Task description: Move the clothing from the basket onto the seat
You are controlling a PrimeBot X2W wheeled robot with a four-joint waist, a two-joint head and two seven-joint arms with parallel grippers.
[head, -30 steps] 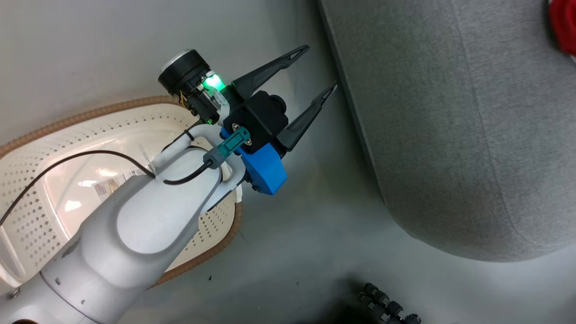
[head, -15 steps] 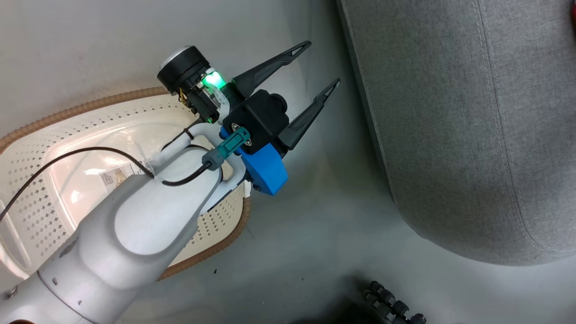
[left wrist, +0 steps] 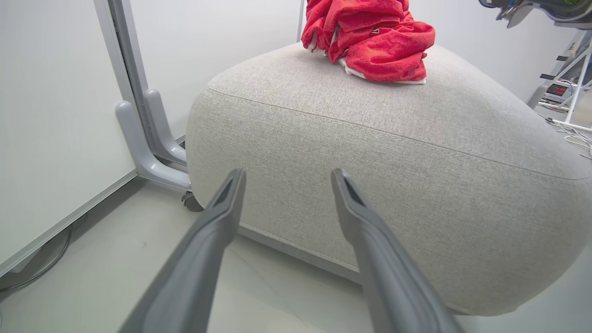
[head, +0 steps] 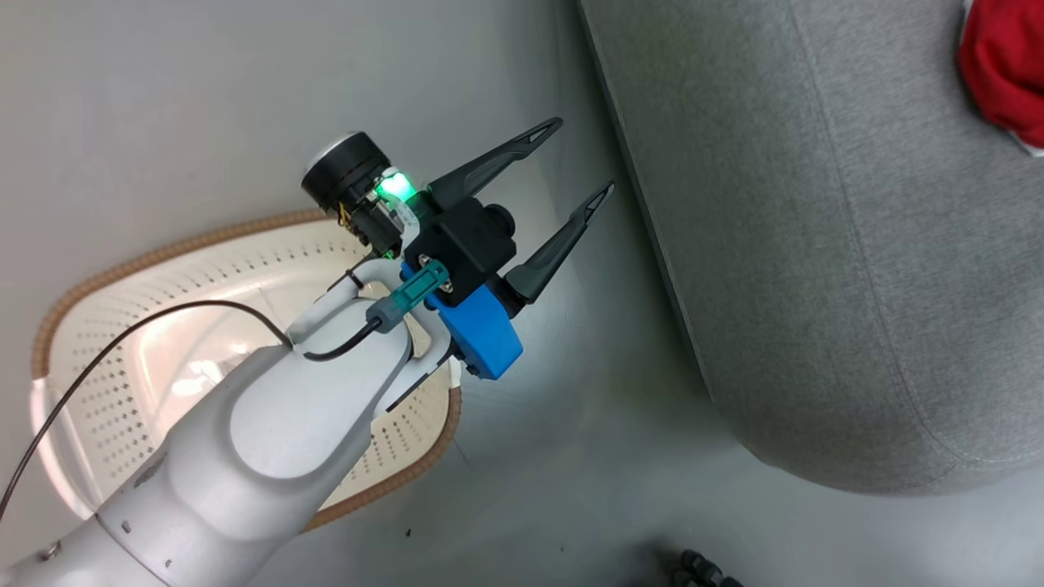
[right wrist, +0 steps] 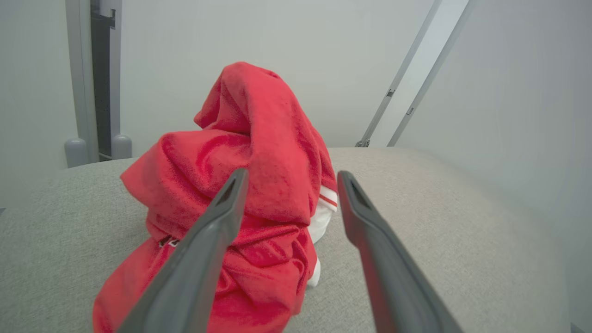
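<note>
The clothing point(right wrist: 259, 185) is a heap of bright red fabric with white trim, piled on top of the light grey seat point(right wrist: 439, 222). My right gripper point(right wrist: 292, 175) is open just in front of the heap, holding nothing. In the left wrist view the clothing point(left wrist: 370, 41) lies on the far top of the seat point(left wrist: 370, 162). My left gripper point(head: 584, 155) is open and empty above the floor, between the basket point(head: 245, 232) and the seat point(head: 816, 244). The part of the basket's inside that shows is bare white plastic; my left arm covers the rest. A red edge of the clothing point(head: 1007, 65) shows at the top right.
A grey metal post point(left wrist: 138, 115) and white wall panels stand left of the seat, with a small caster point(left wrist: 190, 201) at its foot. Cables and equipment point(left wrist: 562, 90) lie beyond the seat's right side. Dark knobbly parts point(head: 701, 569) sit at the head view's bottom edge.
The head view has shifted, so more of the red clothing shows at its top right. My left gripper stays open in the same place between basket and seat.
</note>
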